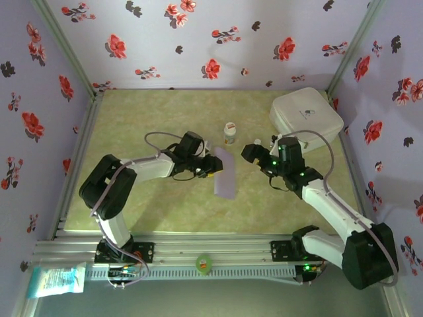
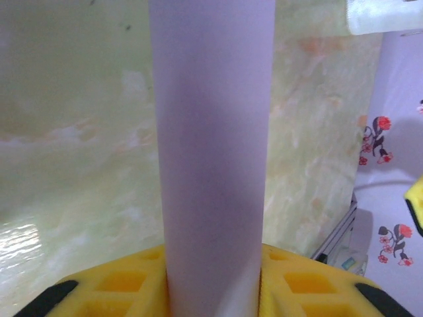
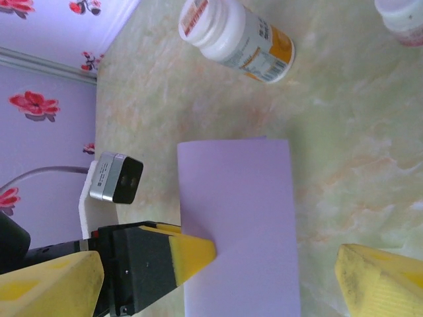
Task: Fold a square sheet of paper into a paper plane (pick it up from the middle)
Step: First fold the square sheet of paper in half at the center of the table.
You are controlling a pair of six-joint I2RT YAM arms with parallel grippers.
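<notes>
The square sheet of paper (image 1: 225, 173) is pale lilac and folded into a narrow rectangle held above the green table. The paper plane is out of view. My left gripper (image 1: 206, 165) is partly open around the sheet's left long edge. In the left wrist view the sheet (image 2: 211, 145) rises between the yellow fingers (image 2: 119, 284). In the right wrist view the sheet (image 3: 244, 205) is held up off the table, with the left gripper's yellow tip (image 3: 192, 254) at its edge. My right gripper (image 1: 254, 153) hovers just right of the sheet. It stands open, with its fingers (image 3: 377, 277) spread wide on either side of the sheet.
A small white bottle (image 1: 229, 133) stands just beyond the sheet's far end, also seen in the right wrist view (image 3: 236, 36). A second bottle (image 3: 400, 16) is near it. A white rounded box (image 1: 305, 112) sits at the back right. Floral walls close in the table.
</notes>
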